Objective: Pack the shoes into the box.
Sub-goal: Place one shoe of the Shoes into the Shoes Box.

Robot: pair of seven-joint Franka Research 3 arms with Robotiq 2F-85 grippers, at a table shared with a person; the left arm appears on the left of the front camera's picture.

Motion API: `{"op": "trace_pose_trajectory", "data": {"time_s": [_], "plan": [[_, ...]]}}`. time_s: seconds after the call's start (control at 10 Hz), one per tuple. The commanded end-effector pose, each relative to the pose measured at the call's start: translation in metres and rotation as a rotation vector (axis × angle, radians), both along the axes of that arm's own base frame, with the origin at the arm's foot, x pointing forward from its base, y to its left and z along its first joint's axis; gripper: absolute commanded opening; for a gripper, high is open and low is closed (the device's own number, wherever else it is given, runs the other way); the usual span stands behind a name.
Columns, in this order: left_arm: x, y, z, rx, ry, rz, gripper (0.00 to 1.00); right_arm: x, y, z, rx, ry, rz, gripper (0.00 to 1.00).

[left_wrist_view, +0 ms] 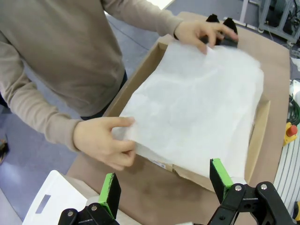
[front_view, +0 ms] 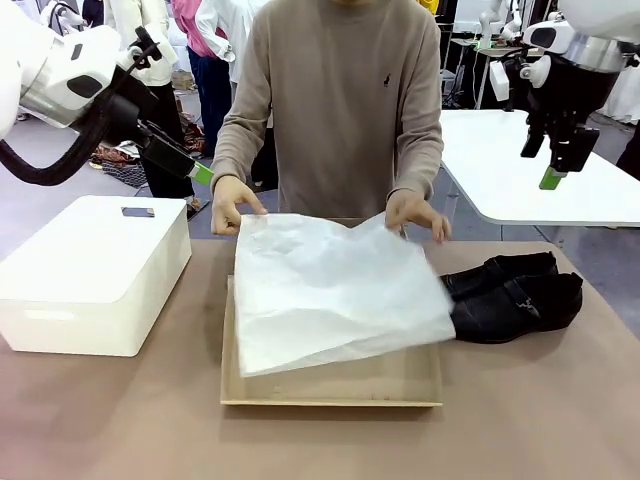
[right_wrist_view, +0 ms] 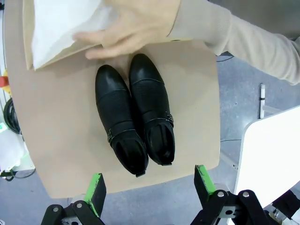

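Front view: brown table bears box, shoes; left claw, right claw agape.

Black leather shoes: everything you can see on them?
The pair of black leather dress shoes lies upright, side by side and touching, on the brown table, beside the tan cardboard box, not in it. Pointed toes face the box; a strap crosses each top. Nothing grips them.
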State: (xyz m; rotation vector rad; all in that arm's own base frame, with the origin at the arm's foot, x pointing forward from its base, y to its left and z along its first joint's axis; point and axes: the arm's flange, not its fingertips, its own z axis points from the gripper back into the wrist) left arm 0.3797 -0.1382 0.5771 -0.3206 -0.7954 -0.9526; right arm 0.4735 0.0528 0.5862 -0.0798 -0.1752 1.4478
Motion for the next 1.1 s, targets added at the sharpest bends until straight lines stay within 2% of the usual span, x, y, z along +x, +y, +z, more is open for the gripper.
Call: {"op": "trace_pose_trajectory", "data": {"time_s": [0.0, 0.3, 0.5, 0.9, 1.0], "plan": [[0.001, 0.002, 0.000, -0.012, 0.002, -0.014, 1.00, 0.017, -0.010, -0.010, -0.018, -0.044, -0.011, 1.00], [0.001, 0.002, 0.000, -0.012, 0.002, -0.014, 1.00, 0.047, -0.030, -0.033, -0.046, -0.075, -0.021, 1.00], [0.001, 0.002, 0.000, -0.012, 0.002, -0.014, 1.00, 0.064, -0.044, -0.053, -0.067, -0.068, 0.025, 1.00], [0.001, 0.002, 0.000, -0.012, 0.002, -0.014, 1.00, 0.094, -0.067, -0.092, -0.069, -0.001, 0.018, 1.00], [0.001, 0.002, 0.000, -0.012, 0.002, -0.014, 1.00, 0.098, -0.069, -0.102, -0.074, -0.006, 0.011, 1.00]]}}
